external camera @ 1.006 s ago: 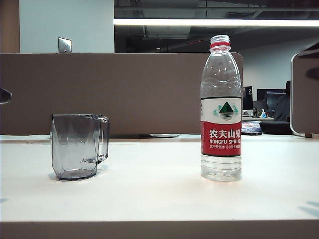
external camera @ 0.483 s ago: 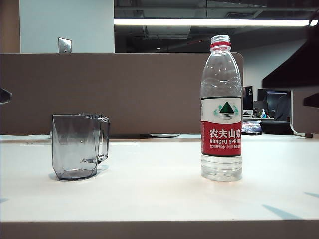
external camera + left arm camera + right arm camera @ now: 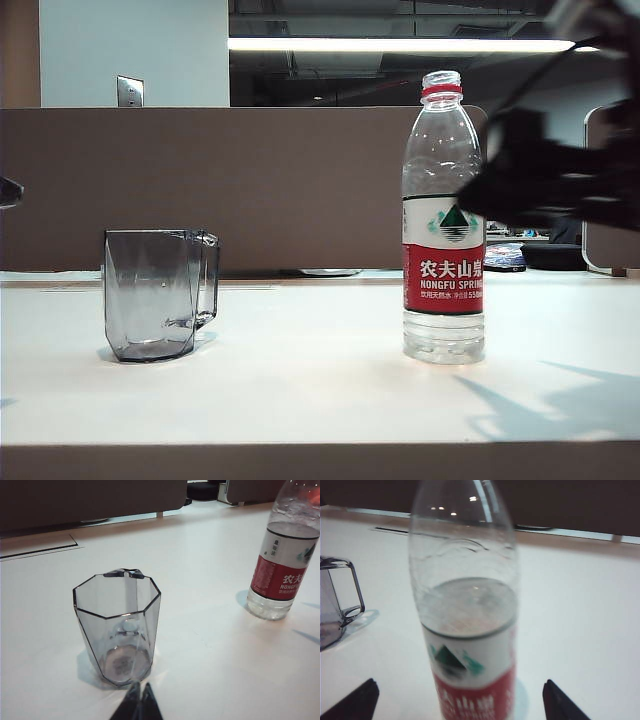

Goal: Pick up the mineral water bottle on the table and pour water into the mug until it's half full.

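Observation:
The mineral water bottle (image 3: pixel 443 270) stands upright and uncapped at the right of the white table (image 3: pixel 300 400). The water (image 3: pixel 465 605) reaches just above its red-and-white label. The smoky grey mug (image 3: pixel 158 295) stands at the left with its handle toward the bottle, and looks empty in the left wrist view. My right gripper (image 3: pixel 495 190) is a dark blur beside the bottle's right side at label height. Its jaws are open wide (image 3: pixel 459 685), with the bottle (image 3: pixel 465 630) between and just ahead of the two fingertips, untouched. My left gripper (image 3: pixel 136 702) is shut and empty, aimed at the mug (image 3: pixel 117 630) and apart from it.
A brown partition (image 3: pixel 250 180) runs along the table's far edge. A rectangular cover plate (image 3: pixel 40 550) is set into the tabletop near that edge. The right arm's shadow (image 3: pixel 560 400) lies on the table beside the bottle.
The right arm has swung in from the upper right and down to the bottle's side, and its shadow has spread across the table. Bottle, mug and left arm have not moved.

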